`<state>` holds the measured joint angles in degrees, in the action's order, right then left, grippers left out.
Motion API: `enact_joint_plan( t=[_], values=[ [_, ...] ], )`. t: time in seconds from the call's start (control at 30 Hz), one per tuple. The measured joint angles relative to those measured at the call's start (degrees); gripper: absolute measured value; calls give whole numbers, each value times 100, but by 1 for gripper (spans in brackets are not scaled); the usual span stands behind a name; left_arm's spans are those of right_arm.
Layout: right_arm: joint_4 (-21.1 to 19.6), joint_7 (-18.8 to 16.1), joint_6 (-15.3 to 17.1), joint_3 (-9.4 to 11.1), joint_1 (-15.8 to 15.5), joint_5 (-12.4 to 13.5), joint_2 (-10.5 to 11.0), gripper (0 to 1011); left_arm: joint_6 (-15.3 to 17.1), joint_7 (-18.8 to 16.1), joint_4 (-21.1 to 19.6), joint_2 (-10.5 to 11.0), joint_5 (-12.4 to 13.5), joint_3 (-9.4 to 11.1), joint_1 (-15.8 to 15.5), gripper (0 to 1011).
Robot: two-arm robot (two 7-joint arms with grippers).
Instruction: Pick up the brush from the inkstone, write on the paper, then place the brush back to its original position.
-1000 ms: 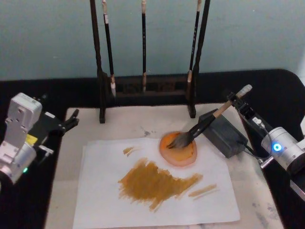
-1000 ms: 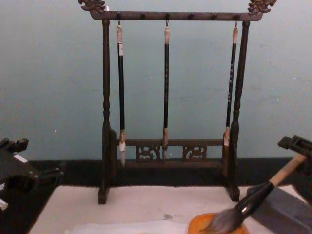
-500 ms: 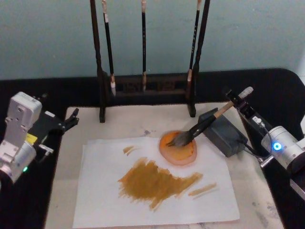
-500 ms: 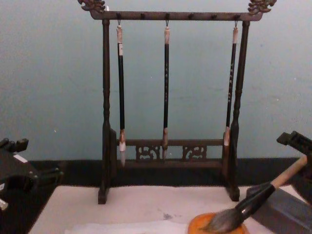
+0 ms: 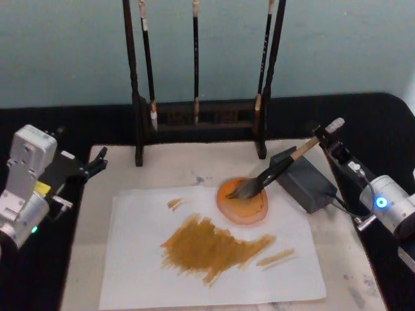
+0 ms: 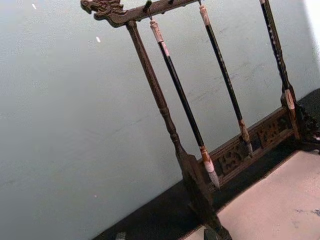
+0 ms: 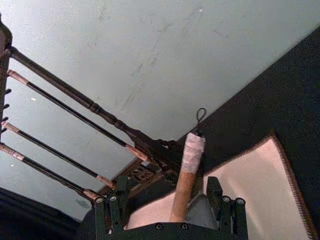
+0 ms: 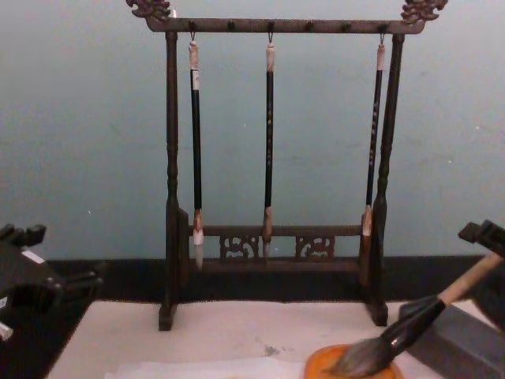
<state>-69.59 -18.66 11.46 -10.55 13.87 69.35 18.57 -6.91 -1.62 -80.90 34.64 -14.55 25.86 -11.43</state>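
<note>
Idling left gripper [image 5: 96,163]: sat parked off the left edge of the cream felt mat [image 5: 175,162], well apart from everything in play; showed no shift over the last second.

Thin white wrinkled paper [image 5: 139,265]: lay flat on the mat, carrying a broad ochre smear [image 5: 211,249] with short strokes beside it; judged the writing step finished.

Small round shallow orange inkstone dish [image 5: 251,218]: sat on the far right part of the paper; stayed put.

Thick brush with tan wooden handle, black ferrule and bushy grey hair [image 5: 272,173]: lay back in its place, hair down in the dish and the black section leaning on the dark grey rectangular block [image 5: 306,186], with the taped handle end pointing up and to the right; barely moved since a second ago, apparently resting under its own weight.

Right gripper [image 5: 332,148]: drew back to the right along the handle during the last second; stood wide, with its fingers [image 7: 214,192] flanking the handle's end, a gap on each side and no grip.

Meaning for the task: brush let go and returned to the dish; judged nearly complete, with only clearing the handle end and withdrawing left. Could still nudge the propped handle on the way out and roll the hair off the dish.
</note>
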Motion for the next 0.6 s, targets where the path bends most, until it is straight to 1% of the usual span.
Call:
enact_joint_plan(
  t=[0.17, 0.27, 0.37, 0.47, 0.6],
  values=[
    [-84, 59, -21, -4, -96, 110, 61, 1000, 0, 0, 0, 0, 0, 0, 0, 1010],
    [-201, 101, -27, -5, -206, 192, 117, 1000, 0, 0, 0, 0, 0, 0, 0, 1010],
    [-362, 141, -43, 6, -349, 277, 182, 1000, 0, 0, 0, 0, 0, 0, 0, 1010],
    [-636, 233, -70, 24, -579, 372, 269, 1000, 0, 0, 0, 0, 0, 0, 0, 1010],
    [-902, 328, -112, 57, -799, 441, 350, 1000, 0, 0, 0, 0, 0, 0, 0, 1010]
  ],
)
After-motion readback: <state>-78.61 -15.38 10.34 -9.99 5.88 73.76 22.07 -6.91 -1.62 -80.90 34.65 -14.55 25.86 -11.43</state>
